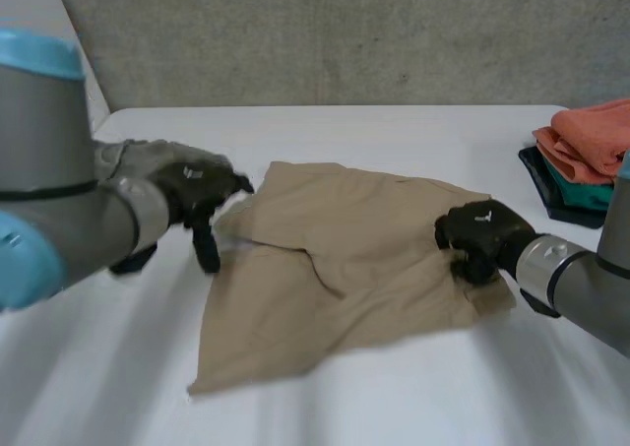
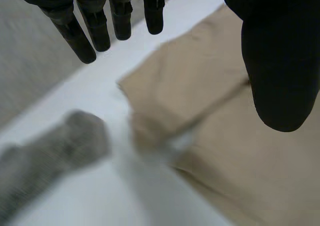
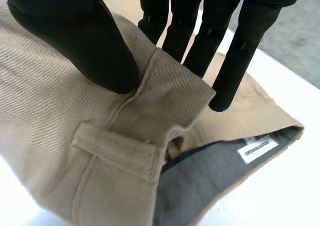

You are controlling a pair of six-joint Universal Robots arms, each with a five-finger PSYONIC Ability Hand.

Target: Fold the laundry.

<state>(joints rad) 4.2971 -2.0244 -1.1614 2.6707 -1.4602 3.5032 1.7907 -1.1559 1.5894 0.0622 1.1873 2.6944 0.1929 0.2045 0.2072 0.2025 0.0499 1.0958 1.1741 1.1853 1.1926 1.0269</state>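
Item 1. Tan garment: lies spread and creased at the middle of the white table, with one flap folded over on its 9 o'clock side.

Item 2. Left hand: at the garment's 9 o'clock edge, above the folded flap. The left wrist view shows its fingers straight and spread and its thumb held apart. It is released and grasps nothing.

Item 3. Right hand: at the garment's 3 o'clock edge. In the right wrist view the thumb presses one face of the waistband and the fingers stand against the other, so the band is pinched and raised. It is grasping the garment.

Item 4. Waistband details, right wrist view: a belt loop just under the thumb, grey lining showing inside the opening, and a white label sewn on the lining. Its print is too small to read.

Item 5. Black tray: at 2 o'clock from the garment, well apart from it, near the table's edge. It holds a folded orange cloth on top of a teal cloth.
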